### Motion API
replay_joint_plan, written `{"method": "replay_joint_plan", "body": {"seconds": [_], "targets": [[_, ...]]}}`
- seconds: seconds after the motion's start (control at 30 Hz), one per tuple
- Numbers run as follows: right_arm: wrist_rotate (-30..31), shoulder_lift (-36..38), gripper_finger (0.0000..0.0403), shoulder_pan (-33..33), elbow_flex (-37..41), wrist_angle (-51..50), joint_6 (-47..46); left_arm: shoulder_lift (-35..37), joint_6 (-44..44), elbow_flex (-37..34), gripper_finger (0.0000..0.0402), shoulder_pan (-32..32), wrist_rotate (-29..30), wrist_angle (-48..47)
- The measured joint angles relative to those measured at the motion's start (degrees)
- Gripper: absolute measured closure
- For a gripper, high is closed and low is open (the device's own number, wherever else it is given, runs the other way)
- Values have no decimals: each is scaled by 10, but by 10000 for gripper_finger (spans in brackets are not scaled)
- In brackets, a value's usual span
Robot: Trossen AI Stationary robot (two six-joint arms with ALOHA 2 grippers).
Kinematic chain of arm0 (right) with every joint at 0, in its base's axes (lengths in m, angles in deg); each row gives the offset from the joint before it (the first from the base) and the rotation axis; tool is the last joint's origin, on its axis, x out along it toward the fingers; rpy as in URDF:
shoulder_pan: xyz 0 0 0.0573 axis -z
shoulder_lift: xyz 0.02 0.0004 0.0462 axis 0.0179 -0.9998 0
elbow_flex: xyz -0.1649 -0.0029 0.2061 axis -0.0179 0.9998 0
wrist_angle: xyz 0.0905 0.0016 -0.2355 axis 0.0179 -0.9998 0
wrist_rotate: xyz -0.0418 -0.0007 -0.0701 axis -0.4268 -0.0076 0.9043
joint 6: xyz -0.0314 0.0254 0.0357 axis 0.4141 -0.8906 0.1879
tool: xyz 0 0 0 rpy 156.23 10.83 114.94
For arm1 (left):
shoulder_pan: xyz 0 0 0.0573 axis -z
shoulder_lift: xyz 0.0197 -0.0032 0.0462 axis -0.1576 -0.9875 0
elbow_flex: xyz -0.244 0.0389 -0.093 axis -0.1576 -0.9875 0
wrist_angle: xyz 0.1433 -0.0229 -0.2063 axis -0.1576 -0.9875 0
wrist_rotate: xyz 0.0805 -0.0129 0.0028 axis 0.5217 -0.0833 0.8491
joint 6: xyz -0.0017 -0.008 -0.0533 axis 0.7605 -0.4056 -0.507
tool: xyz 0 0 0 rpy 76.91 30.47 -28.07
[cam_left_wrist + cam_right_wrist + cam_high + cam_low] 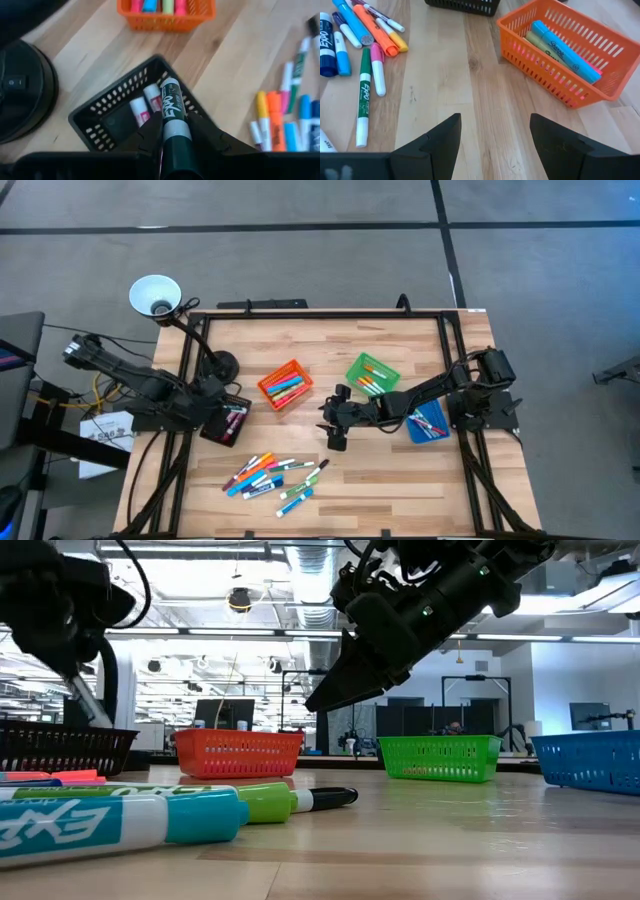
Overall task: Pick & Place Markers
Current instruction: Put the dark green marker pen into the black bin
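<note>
A pile of loose markers [270, 477] lies on the table's near middle; in the low view a blue and a green one [150, 815] lie close by. My left gripper [172, 126] hovers over the black bin [115, 112], shut on a dark Expo marker [170, 107]. Two pink-and-white markers [145, 105] lie in that bin. My right gripper [495, 125] is open over bare wood at the table's middle [335, 432], between the pile and the orange bin [565, 55]. My left gripper pinches the dark marker by its barrel, at the label [175, 131], between its two fingers [149, 137]. The marker lies along the fingers, and its free end [169, 86] sticks out ahead over the inside of the black bin. The marker is held clear of the table.
The orange bin [283, 385], green bin [372, 373] and blue bin [428, 423] hold markers and stand across the table's middle and right. A lamp base [222, 365] and its white shade [155, 295] stand at the far left. Bare wood lies around my right gripper.
</note>
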Motion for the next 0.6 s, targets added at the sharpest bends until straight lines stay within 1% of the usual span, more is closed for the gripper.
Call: {"method": "replay_joint_plan", "body": {"seconds": [0.1, 0.2, 0.3, 0.5, 0.6], "targets": [[0, 0, 173, 0, 0, 0, 0, -37, 0, 0, 326, 0, 2, -7], [0, 0, 173, 0, 0, -1, 0, -78, 0, -1, 326, 0, 31, -11], [0, 0, 173, 0, 0, -1, 0, -119, 0, -1, 321, 0, 35, -10], [0, 0, 173, 0, 0, 0, 0, -189, -1, -1, 287, 0, 7, -7], [-1, 0, 173, 0, 0, 1, 0, -211, -1, -2, 269, 0, -21, 12]]}}
